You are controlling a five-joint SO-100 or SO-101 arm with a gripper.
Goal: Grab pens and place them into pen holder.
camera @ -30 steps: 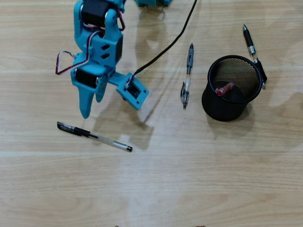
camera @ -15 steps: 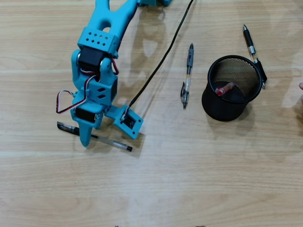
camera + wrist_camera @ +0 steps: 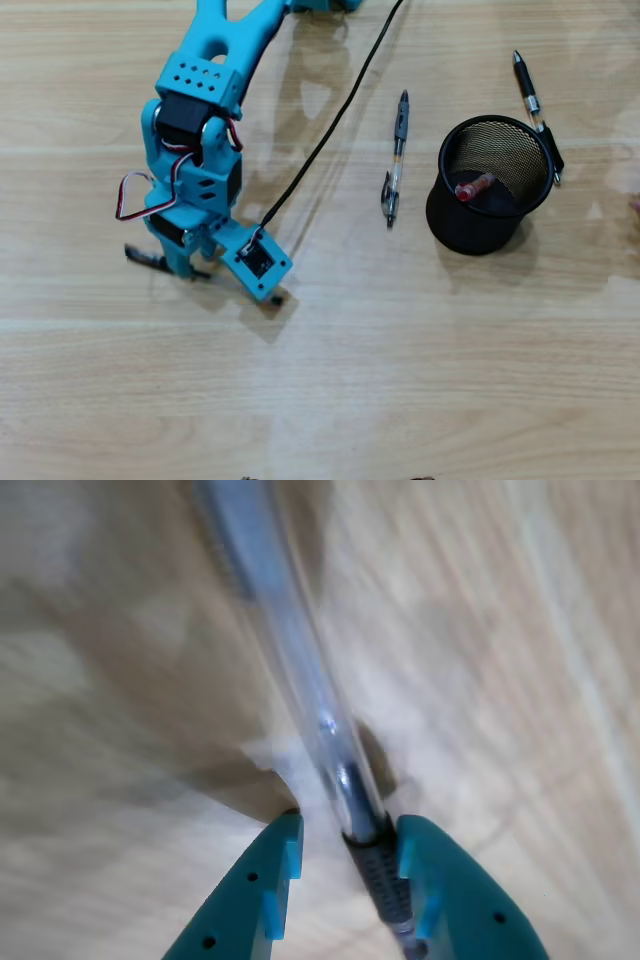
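A clear-barrelled pen [image 3: 141,255] with a black cap lies at the left of the wooden table, mostly hidden under my blue arm in the overhead view. My gripper [image 3: 190,264] is down over it. In the wrist view the two teal fingers straddle the pen [image 3: 300,680] at its black grip. The gripper [image 3: 347,823] is open, with the right finger at the pen and a gap on the left. The black mesh pen holder [image 3: 478,238] stands at the right with a red pen [image 3: 474,188] inside. Another pen [image 3: 397,160] lies left of the holder. A third [image 3: 533,105] lies behind it.
A black cable [image 3: 340,110] runs from the top of the overhead view down to the wrist camera housing [image 3: 255,262]. The arm's base is at the top edge. Bare wood stretches across the lower half of the table.
The arm has swung down and slightly left from above the table. The gripper has dropped onto the left pen and now straddles it. The other pens and the holder have not moved.
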